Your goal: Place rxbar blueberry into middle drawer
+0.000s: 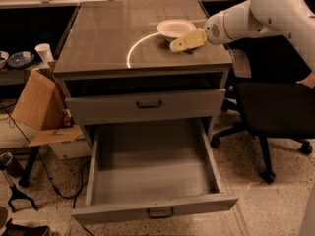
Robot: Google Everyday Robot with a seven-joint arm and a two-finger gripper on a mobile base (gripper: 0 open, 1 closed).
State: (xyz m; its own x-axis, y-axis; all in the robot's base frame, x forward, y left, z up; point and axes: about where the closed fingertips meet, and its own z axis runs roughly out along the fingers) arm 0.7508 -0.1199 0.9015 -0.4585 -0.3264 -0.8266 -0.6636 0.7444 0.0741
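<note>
Cream gripper (pixel 176 45) low beside white bowl (pixel 174 28), grip state cannot tell; dark sliver right under it, probably navy rxbar blueberry (pixel 189 51), open grey middle drawer (pixel 152 181) well below.

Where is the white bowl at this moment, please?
In the camera view, the white bowl sits on the cabinet top, toward its right rear; the gripper is just in front of it, low over the top.
</note>
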